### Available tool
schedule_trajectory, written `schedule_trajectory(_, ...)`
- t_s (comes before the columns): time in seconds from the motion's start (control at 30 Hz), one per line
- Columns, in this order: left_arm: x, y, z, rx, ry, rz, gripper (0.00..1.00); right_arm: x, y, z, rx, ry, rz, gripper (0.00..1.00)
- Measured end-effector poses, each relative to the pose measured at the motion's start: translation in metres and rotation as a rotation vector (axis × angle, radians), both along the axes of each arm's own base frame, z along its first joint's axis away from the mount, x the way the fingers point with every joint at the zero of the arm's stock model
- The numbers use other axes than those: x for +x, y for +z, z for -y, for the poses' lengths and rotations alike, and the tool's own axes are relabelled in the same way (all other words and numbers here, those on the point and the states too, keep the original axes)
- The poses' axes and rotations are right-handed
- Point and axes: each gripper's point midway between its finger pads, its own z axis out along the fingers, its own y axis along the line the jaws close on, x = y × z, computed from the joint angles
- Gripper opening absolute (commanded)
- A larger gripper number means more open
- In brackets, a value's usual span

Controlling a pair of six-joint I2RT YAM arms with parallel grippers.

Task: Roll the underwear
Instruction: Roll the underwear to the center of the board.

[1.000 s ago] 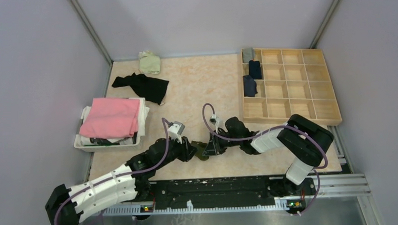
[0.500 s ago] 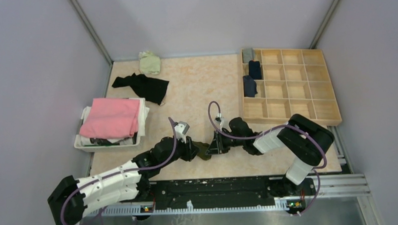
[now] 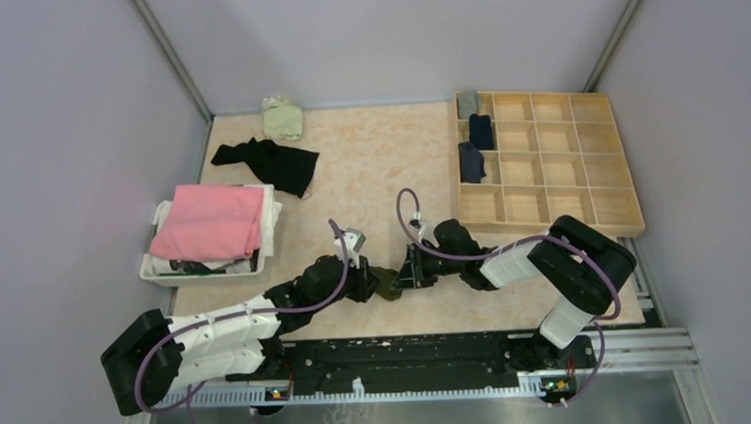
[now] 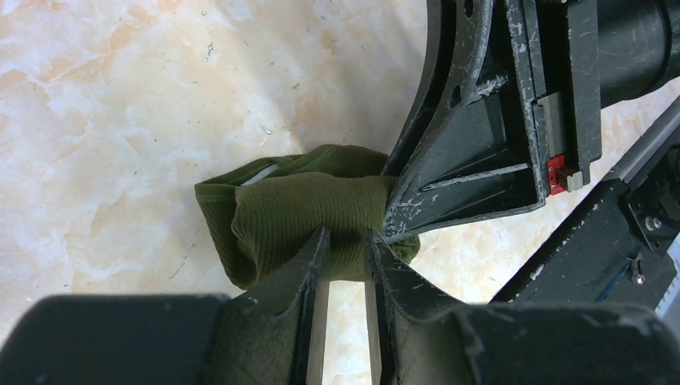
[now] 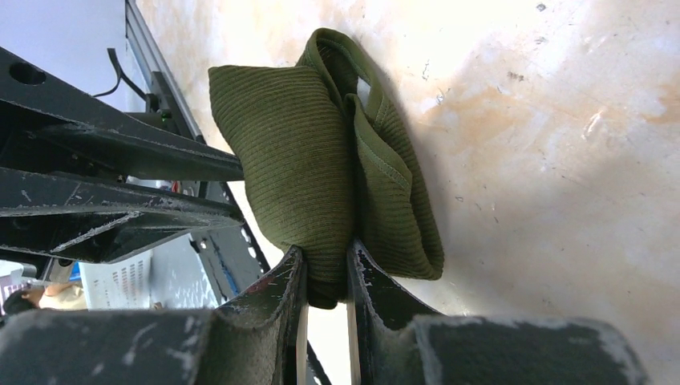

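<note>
Marbled beige worktop. Wooden compartment tray at the far right corner, with 3 rolled pieces in its left column. White basket at the left edge, pink cloth on top. Bundled olive underwear lies mid near edge; right jaws pinch it, left jaws are part open just over it.

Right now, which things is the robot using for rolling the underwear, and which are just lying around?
For the job: olive green ribbed underwear, pinched by the right claw; wooden grid tray holding three rolled pieces.
Just lying about: crumpled black cloth; pale green cloth; folded pink cloth in the white plastic basket.
</note>
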Motion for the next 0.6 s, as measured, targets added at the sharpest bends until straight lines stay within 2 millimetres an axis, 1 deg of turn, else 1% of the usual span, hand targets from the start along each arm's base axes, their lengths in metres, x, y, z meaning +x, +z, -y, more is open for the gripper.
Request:
schedule_trajectory(0.27, 0.003, 0.002, 0.001, -0.007, 0.011, 0.008, 0.28, 0.000, 0.000, 0.003, -0.016, 0.001, 0.006, 0.17)
schedule_trajectory(0.47, 0.004, 0.010, 0.002, -0.021, 0.006, 0.030, 0.28, 0.000, 0.000, 0.003, -0.022, 0.002, 0.003, 0.19)
schedule_trajectory(0.6, 0.005, 0.010, 0.003, -0.017, 0.003, 0.037, 0.28, 0.000, -0.001, 0.003, -0.024, 0.006, 0.005, 0.20)
